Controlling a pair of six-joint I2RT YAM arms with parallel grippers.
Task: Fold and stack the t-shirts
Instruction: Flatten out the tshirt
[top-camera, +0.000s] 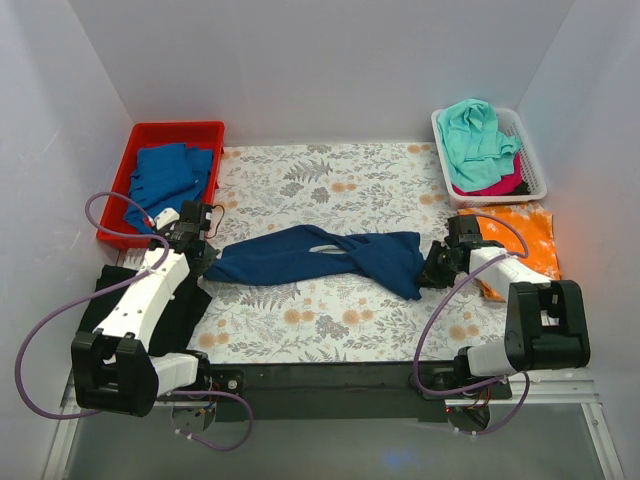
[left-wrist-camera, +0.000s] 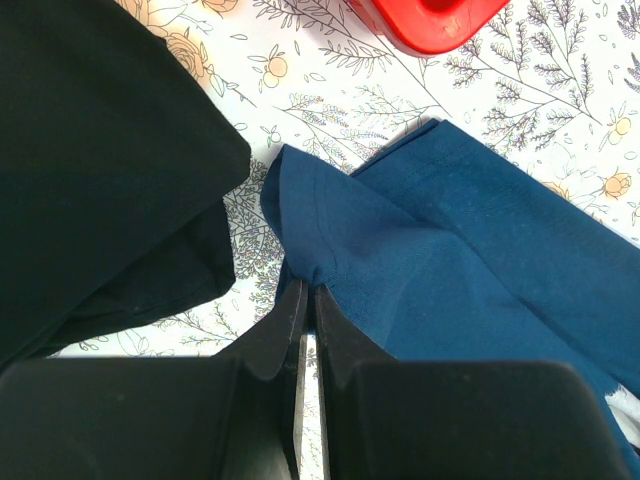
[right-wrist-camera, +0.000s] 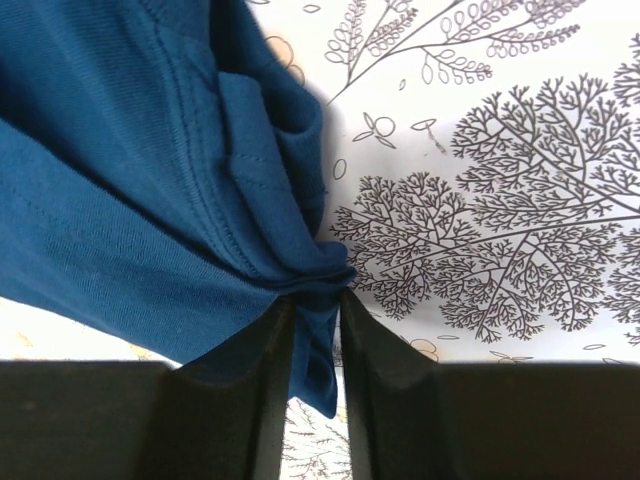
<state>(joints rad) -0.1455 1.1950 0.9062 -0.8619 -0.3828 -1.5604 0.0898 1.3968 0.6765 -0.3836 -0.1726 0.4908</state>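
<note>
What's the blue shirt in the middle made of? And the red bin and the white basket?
Blue shirt: looks like soft knit cloth with a matte finish. It bunches up, and the wrist views show fine ribs and stitched hems. Red bin: probably hard plastic, smooth with a slight shine. White basket: likely plastic too, with slotted walls.

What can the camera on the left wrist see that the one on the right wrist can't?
Only the left wrist view: the left gripper, a black cloth and a red bin corner. Only the right wrist view: the right gripper and seam stitching up close. Both: jaws shut on the navy t-shirt, over the floral tablecloth.
</note>
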